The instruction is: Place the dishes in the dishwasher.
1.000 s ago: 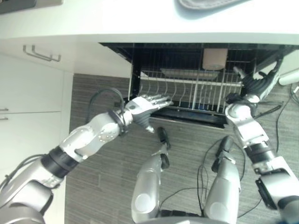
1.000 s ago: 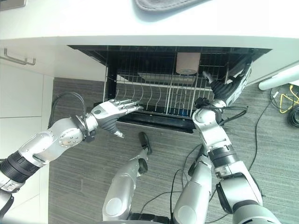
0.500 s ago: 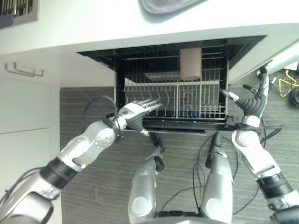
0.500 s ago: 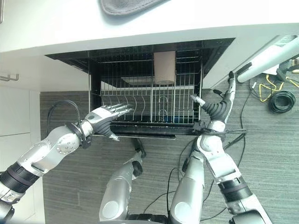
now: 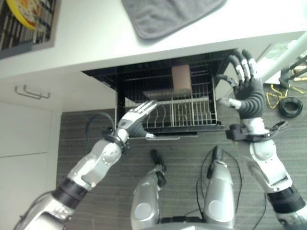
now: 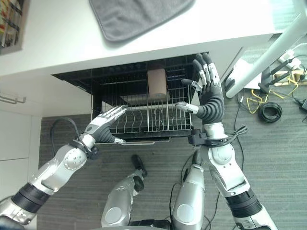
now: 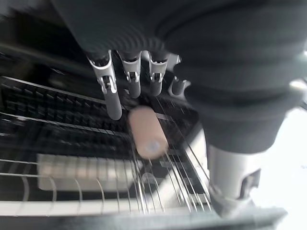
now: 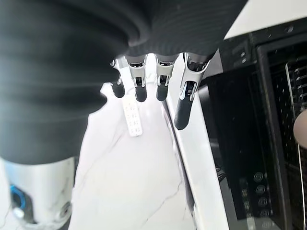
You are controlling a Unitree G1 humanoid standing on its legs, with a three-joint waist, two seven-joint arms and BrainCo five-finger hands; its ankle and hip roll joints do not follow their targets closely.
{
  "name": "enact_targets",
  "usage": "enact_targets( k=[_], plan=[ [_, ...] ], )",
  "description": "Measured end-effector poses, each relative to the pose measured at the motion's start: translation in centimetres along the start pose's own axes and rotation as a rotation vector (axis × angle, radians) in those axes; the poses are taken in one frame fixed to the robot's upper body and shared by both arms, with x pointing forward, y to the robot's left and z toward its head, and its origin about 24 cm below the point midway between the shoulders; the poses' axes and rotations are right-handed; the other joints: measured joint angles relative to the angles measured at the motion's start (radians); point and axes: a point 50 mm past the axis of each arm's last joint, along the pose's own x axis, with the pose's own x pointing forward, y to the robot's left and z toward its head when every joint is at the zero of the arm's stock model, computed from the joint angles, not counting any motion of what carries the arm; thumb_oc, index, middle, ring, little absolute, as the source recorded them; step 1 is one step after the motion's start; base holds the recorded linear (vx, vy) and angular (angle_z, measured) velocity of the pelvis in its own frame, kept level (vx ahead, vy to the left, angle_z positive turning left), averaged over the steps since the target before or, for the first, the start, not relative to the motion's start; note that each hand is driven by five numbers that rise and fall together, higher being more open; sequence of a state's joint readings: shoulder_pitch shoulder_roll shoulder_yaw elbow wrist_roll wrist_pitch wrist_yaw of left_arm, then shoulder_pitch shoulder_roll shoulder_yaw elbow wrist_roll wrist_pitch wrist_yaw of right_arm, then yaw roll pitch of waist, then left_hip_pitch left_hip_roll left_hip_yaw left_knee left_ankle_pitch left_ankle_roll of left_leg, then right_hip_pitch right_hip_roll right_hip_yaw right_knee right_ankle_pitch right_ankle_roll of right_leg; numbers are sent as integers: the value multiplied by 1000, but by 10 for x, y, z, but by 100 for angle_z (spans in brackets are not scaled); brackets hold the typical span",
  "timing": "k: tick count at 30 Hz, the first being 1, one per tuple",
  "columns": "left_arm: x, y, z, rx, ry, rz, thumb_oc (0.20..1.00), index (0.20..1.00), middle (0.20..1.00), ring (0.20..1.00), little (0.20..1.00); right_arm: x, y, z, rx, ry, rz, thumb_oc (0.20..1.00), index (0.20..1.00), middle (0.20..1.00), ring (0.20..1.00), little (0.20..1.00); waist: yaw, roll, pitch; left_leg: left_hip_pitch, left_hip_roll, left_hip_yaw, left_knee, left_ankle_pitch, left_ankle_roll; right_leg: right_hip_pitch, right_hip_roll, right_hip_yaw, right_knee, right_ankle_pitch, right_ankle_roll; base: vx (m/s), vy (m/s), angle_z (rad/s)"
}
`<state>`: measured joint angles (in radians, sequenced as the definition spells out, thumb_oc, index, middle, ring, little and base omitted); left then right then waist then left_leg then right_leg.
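White countertop (image 5: pixel 96 33) spans the far side of the scene, with a grey cloth (image 5: pixel 168 17) lying on it and, below its near edge, the open dishwasher (image 5: pixel 163 76) above a grey wood-grain floor (image 5: pixel 76 139). We see the dishwasher's wire rack (image 6: pixel 144 120) pulled partly out toward us. A beige cup (image 5: pixel 181 79) lies on its side toward the far part of the rack, and a pale flat dish (image 7: pixel 81 165) rests among the tines just nearer than the cup. On the far left of the countertop sits a dark slatted drying rack (image 5: pixel 24 24), with a yellow patterned plate (image 5: pixel 33 9) on it.

Our left hand (image 5: pixel 135 118) reaches to the rack's near left corner, fingers straight and relaxed, holding nothing; whether they touch the wire we cannot tell. Our right hand (image 6: pixel 208 93) is raised off the rack's right side, fingers spread and extended, empty.

We judge that the rack is already loaded with at least two items and that the step in hand is handling the rack itself, most likely the end of pulling it out. The next move would call for drawing both hands back and leaving the rack out, kept still so the cup does not roll.
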<state>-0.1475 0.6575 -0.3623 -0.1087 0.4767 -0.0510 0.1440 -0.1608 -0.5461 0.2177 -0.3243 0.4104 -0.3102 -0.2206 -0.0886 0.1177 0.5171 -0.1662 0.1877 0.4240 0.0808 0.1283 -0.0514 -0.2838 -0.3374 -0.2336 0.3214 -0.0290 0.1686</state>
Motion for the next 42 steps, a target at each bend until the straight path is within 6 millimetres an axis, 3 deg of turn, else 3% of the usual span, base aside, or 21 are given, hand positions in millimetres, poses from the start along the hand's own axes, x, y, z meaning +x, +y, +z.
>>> enact_targets(
  k=[4,5,10,13,15,20,21,22,24,26,28,33,35,38,40,42],
  plan=[
    [-29,-6,-17,-137,120,101,1000,1000,1000,1000,1000,-26,-12,-12,-23,120,23,1000,1000,1000,1000,1000,0,-5,-29,112,3,-3,-65,-1,-20,115,14,-24,-47,-9,9,112,-74,3],
    [-45,-11,-25,-183,172,118,1000,1000,1000,1000,1000,-37,-15,-18,-10,179,32,1000,1000,1000,1000,1000,6,-15,-110,118,2,-3,-81,-3,-29,123,15,-33,-57,-13,11,62,-108,8],
    [-76,-16,-33,-354,238,229,1000,1000,1000,1000,1000,-74,-31,-39,16,346,-52,1000,1000,1000,1000,1000,24,-34,-224,190,-1,-3,-115,-4,-34,215,22,-61,-109,-23,25,65,-102,7],
    [-90,-17,-40,-436,281,282,1000,1000,1000,1000,1000,-100,-49,-58,-6,456,-212,1000,1000,1000,1000,1000,25,-45,-282,223,3,-5,-131,-2,-36,264,33,-80,-147,-21,28,48,-135,4],
    [-99,-14,-43,-516,300,381,1000,1000,1000,1000,1000,-111,-67,-58,-53,447,-341,1000,1000,1000,1000,1000,25,-46,-302,243,5,-5,-140,0,-37,300,47,-82,-184,-4,32,54,-168,-3],
    [-127,-6,-76,-672,459,671,1000,1000,1000,1000,1000,-149,-120,-53,-207,419,-757,1000,1000,1000,1000,1000,24,-61,-358,277,6,-4,-164,-1,-41,341,65,-87,-239,5,34,45,-110,-2],
    [-133,-5,-83,-688,495,706,1000,1000,1000,1000,1000,-161,-128,-53,-235,437,-836,1000,1000,1000,1000,1000,24,-67,-370,279,8,-6,-165,-1,-41,350,68,-91,-246,6,34,88,-192,5],
    [-147,-6,-96,-744,578,787,1000,1000,1000,1000,1000,-189,-142,-57,-275,487,-998,1000,1000,1000,1000,1000,26,-83,-384,293,11,-8,-165,-3,-45,370,74,-96,-256,6,34,74,-159,6],
    [-161,-18,-108,-852,675,839,1000,1000,1000,1000,1000,-228,-149,-66,-293,603,-1169,1000,1000,1000,1000,1000,27,-99,-409,297,14,-15,-165,-5,-48,385,80,-104,-274,7,33,53,-131,7],
    [-164,-32,-109,-931,713,805,1000,1000,1000,1000,1000,-254,-143,-74,-276,696,-1255,1000,1000,1000,1000,1000,28,-110,-412,303,21,-18,-166,-5,-51,400,89,-105,-287,15,29,9,-123,4],
    [-153,-46,-102,-1024,679,724,1000,1000,1000,1000,1000,-274,-134,-84,-263,802,-1297,1000,1000,1000,1000,1000,40,-113,-416,304,23,-20,-167,-4,-52,402,91,-106,-291,16,27,-31,-82,1],
    [-130,-85,-72,-1166,580,367,1000,1000,1000,1000,1000,-290,-109,-110,-196,985,-1260,1000,1000,1000,1000,1000,53,-103,-415,286,22,-25,-170,-5,-51,402,97,-108,-326,34,23,-38,-57,1],
    [-126,-115,-58,-1217,575,117,1000,1000,1000,1000,1000,-302,-97,-122,-168,1102,-1250,1000,1000,1000,1000,1000,62,-92,-415,285,23,-25,-173,-5,-51,404,99,-107,-338,40,22,0,0,0],
    [-138,-149,-41,-1270,611,-125,1000,1000,1000,1000,1000,-312,-85,-128,-153,1186,-1208,1000,1000,1000,1000,1000,60,-77,-414,283,23,-24,-173,-9,-55,402,99,-107,-343,42,21,0,0,0],
    [-156,-171,-39,-1304,728,-245,1000,1000,1000,1000,1000,-319,-77,-132,-151,1249,-1163,1000,1000,1000,1000,1000,54,-71,-412,283,23,-20,-173,-6,-51,404,100,-107,-353,45,23,-2,17,-5],
    [-166,-175,-43,-1362,806,-192,1000,1000,1000,1000,1000,-323,-74,-132,-141,1265,-1160,1000,1000,1000,1000,1000,51,-70,-410,287,21,-18,-173,-4,-53,411,100,-107,-359,50,19,0,0,0]
  ],
)
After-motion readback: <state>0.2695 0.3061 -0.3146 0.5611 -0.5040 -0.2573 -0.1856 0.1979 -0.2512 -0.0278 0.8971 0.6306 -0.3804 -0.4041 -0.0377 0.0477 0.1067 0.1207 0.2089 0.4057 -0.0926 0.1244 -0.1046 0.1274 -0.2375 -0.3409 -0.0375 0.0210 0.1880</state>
